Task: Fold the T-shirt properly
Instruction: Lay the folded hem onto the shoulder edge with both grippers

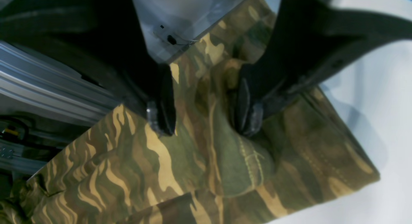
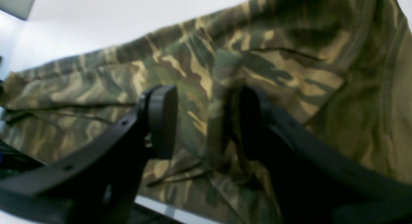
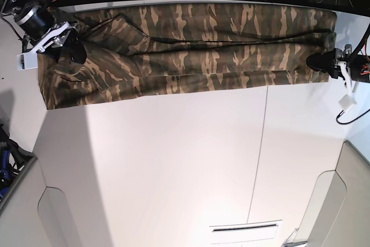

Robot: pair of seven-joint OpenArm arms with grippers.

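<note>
White table (image 3: 173, 172) carries the T-shirt (image 3: 185, 44), folded into a long camo band along the far edge. Left claw (image 1: 206, 114) spread wide over one end, raised fold of cloth between its pads, not pinched. Right claw (image 2: 206, 121) also wide apart at other end, cloth ridge standing loose between pads

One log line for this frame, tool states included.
stage: lengthwise fold laid | T-shirt: long band across table far edge | left tool: open, over cloth | right tool: open, raised fold between jaws
</note>
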